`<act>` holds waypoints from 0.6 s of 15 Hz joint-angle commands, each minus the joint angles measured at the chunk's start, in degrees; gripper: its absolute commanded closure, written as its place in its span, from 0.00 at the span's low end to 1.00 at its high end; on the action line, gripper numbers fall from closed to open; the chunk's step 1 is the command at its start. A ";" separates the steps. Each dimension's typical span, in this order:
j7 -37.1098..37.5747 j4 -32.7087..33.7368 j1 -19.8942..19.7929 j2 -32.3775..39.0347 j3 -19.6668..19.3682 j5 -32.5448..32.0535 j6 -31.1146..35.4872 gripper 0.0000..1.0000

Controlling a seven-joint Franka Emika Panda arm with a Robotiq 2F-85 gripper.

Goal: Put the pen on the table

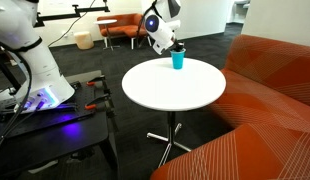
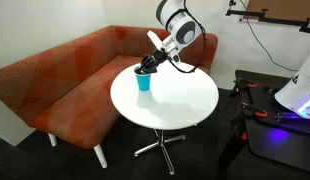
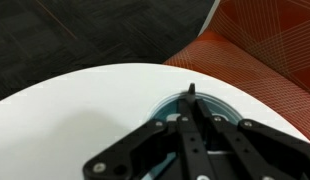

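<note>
One step in hand, by my reading: pen (image 3: 191, 92) pinched between closed fingers of gripper (image 3: 191, 112), dark tip poking out directly above cyan cup (image 3: 221, 104). Whether pen is fully clear of cup, cannot tell. Next move calls for lift past rim, sideways shift over bare table (image 3: 85, 110), lowering, release. Pen thin, rigid, stick-like; too small to find in exterior views. Cup smooth plastic, round, near table edge. Table top round, white, smooth. Sofa (image 2: 65, 80) orange, woven-looking fabric.

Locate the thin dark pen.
In the wrist view the thin dark pen sticks out of the shut gripper, over the cyan plastic cup on the round white table.
</note>
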 commanded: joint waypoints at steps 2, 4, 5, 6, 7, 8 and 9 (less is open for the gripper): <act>-1.34 -1.82 -0.61 -2.44 0.45 2.28 0.27 0.97; -1.99 -2.38 -0.59 -3.01 0.40 3.12 0.15 0.97; -2.49 -2.71 -0.54 -3.38 0.34 3.70 0.16 0.97; -3.26 -3.03 -0.48 -3.78 0.25 4.45 -0.04 0.97; -4.24 -3.45 -0.41 -4.32 0.17 5.37 -0.13 0.97; -5.01 -3.74 -0.34 -4.71 0.09 6.15 -0.16 0.97; -6.04 -4.15 -0.22 -5.25 -0.02 7.10 -0.07 0.97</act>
